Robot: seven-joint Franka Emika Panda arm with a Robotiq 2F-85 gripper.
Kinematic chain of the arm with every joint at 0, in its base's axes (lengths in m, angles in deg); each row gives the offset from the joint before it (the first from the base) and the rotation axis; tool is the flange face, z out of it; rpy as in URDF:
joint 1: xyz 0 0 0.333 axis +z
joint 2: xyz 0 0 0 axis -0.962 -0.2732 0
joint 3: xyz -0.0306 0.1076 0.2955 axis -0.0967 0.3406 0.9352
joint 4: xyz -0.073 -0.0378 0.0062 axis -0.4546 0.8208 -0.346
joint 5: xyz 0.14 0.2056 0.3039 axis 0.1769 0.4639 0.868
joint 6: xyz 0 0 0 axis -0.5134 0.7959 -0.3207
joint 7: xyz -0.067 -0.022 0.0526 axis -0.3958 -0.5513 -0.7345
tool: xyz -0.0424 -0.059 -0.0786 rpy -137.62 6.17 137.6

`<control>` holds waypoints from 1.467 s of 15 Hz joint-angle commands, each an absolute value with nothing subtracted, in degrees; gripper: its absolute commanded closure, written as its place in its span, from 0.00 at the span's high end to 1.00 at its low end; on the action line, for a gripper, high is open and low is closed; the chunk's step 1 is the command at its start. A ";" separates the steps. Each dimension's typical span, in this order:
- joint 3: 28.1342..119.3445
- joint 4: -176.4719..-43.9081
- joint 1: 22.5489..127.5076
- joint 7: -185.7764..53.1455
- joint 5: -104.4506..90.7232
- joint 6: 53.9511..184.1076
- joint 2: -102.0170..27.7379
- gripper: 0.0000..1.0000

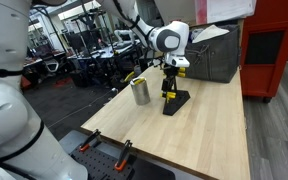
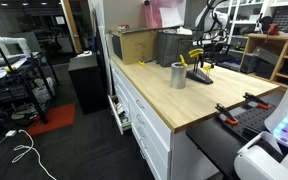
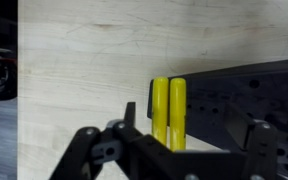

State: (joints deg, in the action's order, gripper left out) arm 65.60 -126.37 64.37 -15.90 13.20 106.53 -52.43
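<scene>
A black stand holding yellow-handled tools sits on the wooden table (image 1: 209, 130). It shows in both exterior views (image 1: 174, 100) (image 2: 200, 75). In the wrist view the yellow handles run side by side next to the black stand (image 3: 234, 95). My gripper (image 3: 189, 118) is open just above the stand. One finger stands left of the handles and the other over the black stand. It holds nothing. In both exterior views the gripper (image 1: 169, 84) (image 2: 198, 60) points down at the stand. A metal cup (image 1: 141, 92) (image 2: 178, 76) stands upright beside it.
A dark grey bin (image 1: 209, 55) (image 2: 172, 46) stands at the back of the table, with a cardboard box (image 2: 134, 44) near it. A red cabinet (image 1: 272, 50) stands beyond the table. Clamps (image 1: 122, 152) sit at the table's end. Drawers (image 2: 134, 110) line one side.
</scene>
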 commanded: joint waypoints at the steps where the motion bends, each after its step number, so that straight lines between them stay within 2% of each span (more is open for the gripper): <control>1: 65.58 -123.38 63.41 -13.37 15.15 104.26 -53.91 0.58; 8: 65.43 -124.18 63.13 -13.80 14.91 104.17 -51.83 0.06; 9: 65.39 -124.34 63.16 -13.86 14.77 104.20 -51.57 0.05; 12: 65.28 -125.12 63.60 -14.00 14.10 104.77 -50.92 0.07; 13: 65.33 -125.18 63.64 -14.20 14.01 104.74 -50.84 0.15; 14: 65.30 -125.23 63.78 -14.25 13.77 104.79 -50.85 0.54; 15: 65.29 -125.22 63.84 -14.28 13.68 104.84 -50.85 0.55; 17: 65.30 -125.34 64.04 -14.40 13.53 105.22 -50.60 0.68; 18: 65.24 -125.39 64.21 -14.50 13.23 105.31 -50.43 0.25; 19: 65.24 -125.39 64.31 -14.53 13.09 105.39 -50.30 0.29; 20: 65.26 -125.42 64.39 -14.63 12.92 105.42 -50.10 0.28; 22: 65.27 -125.41 64.54 -14.71 12.49 105.55 -49.90 0.13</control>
